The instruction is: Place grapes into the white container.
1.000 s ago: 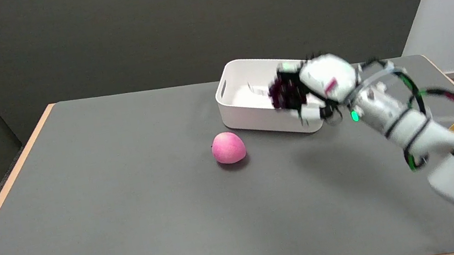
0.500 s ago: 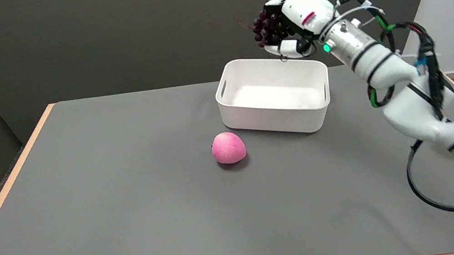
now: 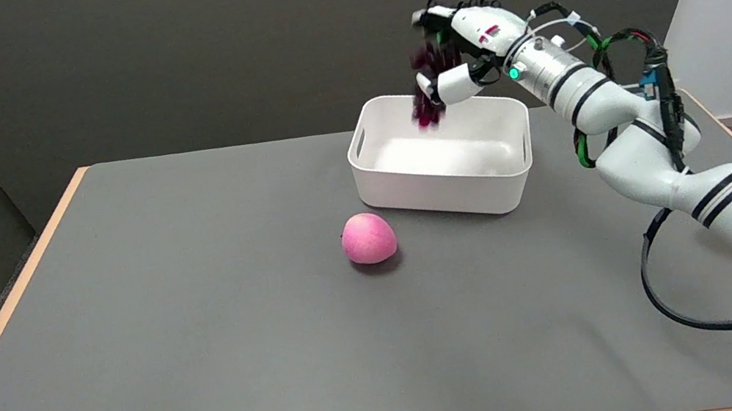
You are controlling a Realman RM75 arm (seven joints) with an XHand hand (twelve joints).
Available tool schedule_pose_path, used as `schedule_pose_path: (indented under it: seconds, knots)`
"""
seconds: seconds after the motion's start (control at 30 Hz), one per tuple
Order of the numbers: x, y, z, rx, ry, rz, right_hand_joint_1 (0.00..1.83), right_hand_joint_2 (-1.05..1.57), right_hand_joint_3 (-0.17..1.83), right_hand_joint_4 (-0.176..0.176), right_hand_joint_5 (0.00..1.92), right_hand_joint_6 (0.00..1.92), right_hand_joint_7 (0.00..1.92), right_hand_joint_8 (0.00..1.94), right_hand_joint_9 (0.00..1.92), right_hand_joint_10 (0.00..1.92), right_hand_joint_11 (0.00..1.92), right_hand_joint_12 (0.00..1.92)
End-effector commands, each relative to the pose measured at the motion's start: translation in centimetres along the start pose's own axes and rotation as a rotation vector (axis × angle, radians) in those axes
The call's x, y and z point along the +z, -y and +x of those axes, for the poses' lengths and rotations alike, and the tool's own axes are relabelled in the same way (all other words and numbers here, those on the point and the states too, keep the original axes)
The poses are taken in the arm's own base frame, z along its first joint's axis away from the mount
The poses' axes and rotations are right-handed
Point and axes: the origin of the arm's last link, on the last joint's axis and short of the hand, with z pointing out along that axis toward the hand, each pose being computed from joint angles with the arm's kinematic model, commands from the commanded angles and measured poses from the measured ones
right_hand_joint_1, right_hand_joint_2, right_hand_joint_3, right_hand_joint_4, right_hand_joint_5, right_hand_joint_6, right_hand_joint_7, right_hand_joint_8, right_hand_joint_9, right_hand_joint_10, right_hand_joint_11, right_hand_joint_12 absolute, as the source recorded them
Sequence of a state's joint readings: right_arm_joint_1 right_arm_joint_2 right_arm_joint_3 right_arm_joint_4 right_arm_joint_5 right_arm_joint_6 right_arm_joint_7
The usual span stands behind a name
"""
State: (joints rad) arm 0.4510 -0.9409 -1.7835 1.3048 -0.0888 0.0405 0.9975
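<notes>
We are looking first at the grapes, a dark purple, almost maroon bunch that is showing up as a vertical smear of blur, so single berries are hard to pick out. The bunch is hanging in the air over the far part of the white container, its lower end lying about level with the far rim in this view, and we cannot tell whether it is touching anything below. Its upper part is sitting against the fingers of the right hand, which is hovering above the container's far side with its palm facing down and to the left. Because of the blur, we cannot tell whether the fingers are clamping the bunch or letting it go. The container is a white rounded rectangular tub with slot handles in its short ends, and its visible inside is showing only white. A pink peach is lying on the grey table, just in front of the container's near left corner and apart from it.
</notes>
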Motion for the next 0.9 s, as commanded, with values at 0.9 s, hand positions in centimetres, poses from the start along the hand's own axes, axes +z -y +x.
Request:
schedule_pose_path:
  seconds: [0.9]
  knots:
    - [-15.3,-7.9,5.0,0.957,-0.789,0.117,0.37,0.65,0.74,-0.067,0.03,0.27,0.0,0.05,0.0,0.0,0.0,0.65]
